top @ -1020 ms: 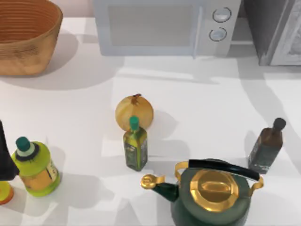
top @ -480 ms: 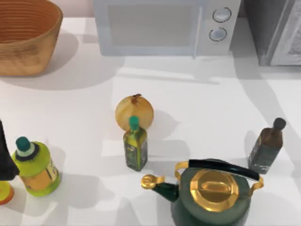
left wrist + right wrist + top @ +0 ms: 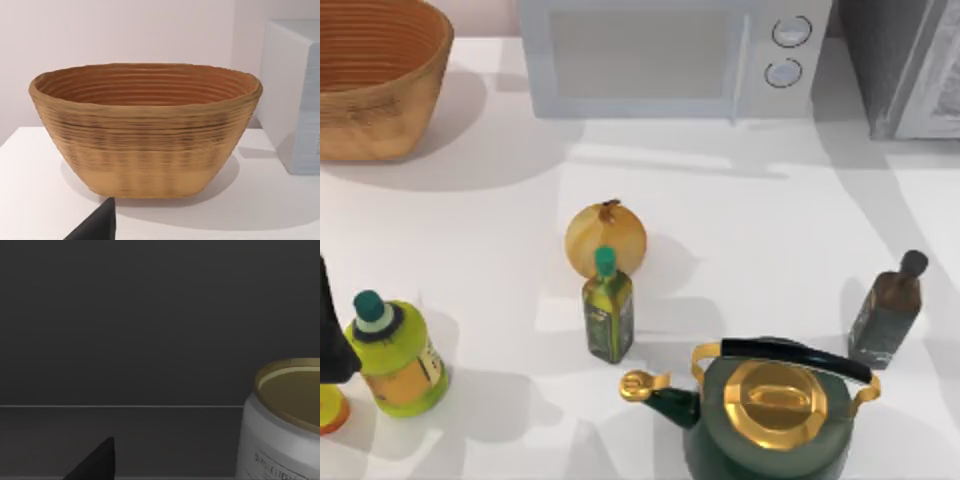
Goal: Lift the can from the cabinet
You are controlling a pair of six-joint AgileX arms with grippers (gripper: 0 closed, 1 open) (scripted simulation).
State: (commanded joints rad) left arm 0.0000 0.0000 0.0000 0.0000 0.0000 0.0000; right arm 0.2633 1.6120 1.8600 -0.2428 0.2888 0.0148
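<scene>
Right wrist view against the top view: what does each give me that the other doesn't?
Right wrist view: the can, white with a gold top, upright on a grey shelf before a dark back wall, plus a dark tip of the right hand.

Top view: table with basket, microwave, onion, green-capped oil bottle, dark bottle, kettle and yellow-green bottle.

Shared: probably just the cabinet; the top view catches its grey outside.
</scene>
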